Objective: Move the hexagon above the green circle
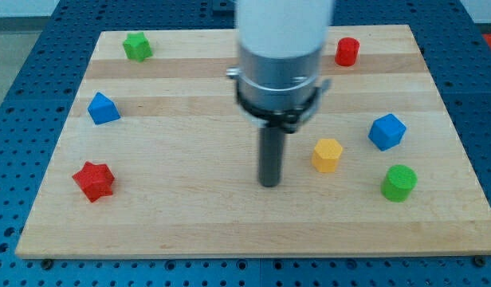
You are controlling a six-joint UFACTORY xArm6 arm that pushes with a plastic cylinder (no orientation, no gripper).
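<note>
The yellow hexagon [327,154] sits right of the board's middle. The green circle [399,182] stands lower right of it, a short gap apart. My tip [269,183] rests on the board to the left of the yellow hexagon and slightly below it, not touching it. The arm's grey and white body [281,56] hangs over the top middle of the board.
A blue block [386,131] lies just above the green circle, right of the hexagon. A red cylinder [347,51] is at the top right. A green star [137,46] is at the top left, a blue block [103,108] at the left, a red star [94,180] at the lower left.
</note>
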